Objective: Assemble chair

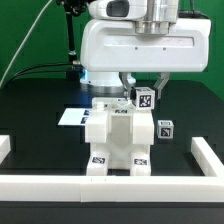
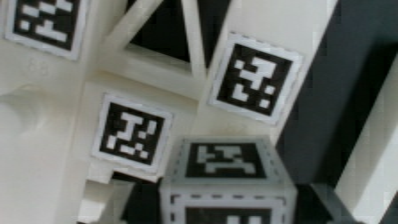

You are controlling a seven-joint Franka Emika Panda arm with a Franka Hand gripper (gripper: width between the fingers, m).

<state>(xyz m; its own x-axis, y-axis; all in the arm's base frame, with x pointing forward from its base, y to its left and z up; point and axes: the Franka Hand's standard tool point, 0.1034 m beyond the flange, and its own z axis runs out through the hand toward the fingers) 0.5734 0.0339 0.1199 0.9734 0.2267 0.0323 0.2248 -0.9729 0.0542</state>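
The partly built chair [image 1: 119, 135] is a stack of chunky white parts with black-and-white tags, standing at the table's middle. My gripper [image 1: 144, 91] hangs just above its upper right corner in the exterior view. It is shut on a small white tagged cube [image 1: 145, 99]. In the wrist view the cube [image 2: 222, 165] sits between the dark fingers [image 2: 331, 198], close against the tagged chair parts [image 2: 134, 130]. A second small cube [image 1: 165, 128] lies on the table to the exterior view's right of the chair.
The marker board [image 1: 72, 117] lies flat behind the chair on the exterior view's left. Long white border bars [image 1: 110, 184] fence the front and both sides of the black table. The arm's bulky white body [image 1: 140, 45] hangs over the back.
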